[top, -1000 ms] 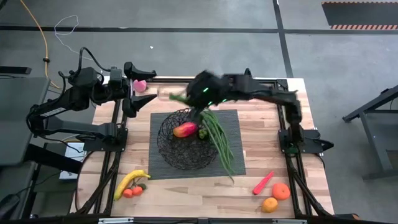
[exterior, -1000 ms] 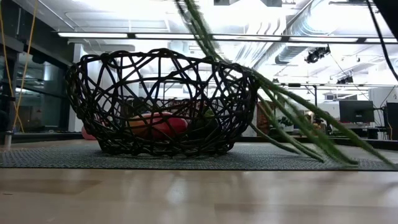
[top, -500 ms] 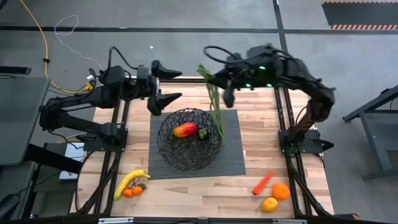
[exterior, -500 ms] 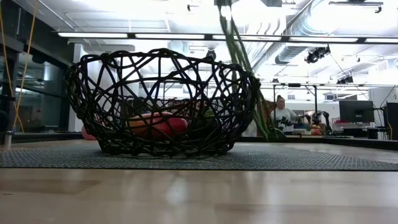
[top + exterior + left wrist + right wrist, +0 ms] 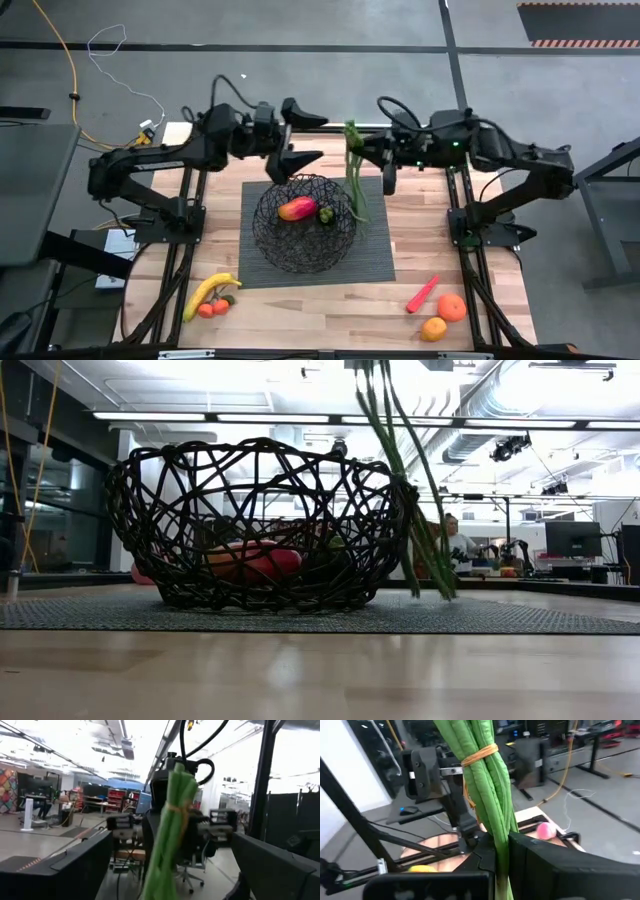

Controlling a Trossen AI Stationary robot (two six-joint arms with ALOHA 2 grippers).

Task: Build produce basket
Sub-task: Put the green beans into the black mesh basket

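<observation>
The black wire basket (image 5: 303,222) stands on the ribbed mat (image 5: 375,255); a red-orange mango (image 5: 297,209) and a dark green piece (image 5: 326,214) lie inside it. My right gripper (image 5: 364,150) is shut on a banded bundle of green beans (image 5: 355,180), which hangs by the basket's far right rim (image 5: 400,490). My left gripper (image 5: 298,136) stands open over the far rim, its fingers (image 5: 65,865) facing the bundle (image 5: 172,830) without touching it. A pink ball (image 5: 545,830) lies on the table behind the left arm. My right gripper pinches the bean bundle between its two fingers (image 5: 555,865), on the stems (image 5: 502,855) a little below the yellow rubber band (image 5: 480,754). The fingers come about level from the table's right side, across the bundle. The beans hang steeply, their tips (image 5: 438,588) low beside the basket.
A banana (image 5: 208,290) and small tomatoes (image 5: 213,308) lie at the near left. A red chili (image 5: 423,293) and two oranges (image 5: 451,307) lie at the near right. Bare wood shows on both sides of the mat.
My right gripper has drawn back toward the table's right edge and risen, carrying the beans. Their long ends, which trailed over the mat to the right, have swung up and now hang steeply beside the basket. My left gripper, still open, has moved right toward the bundle.
</observation>
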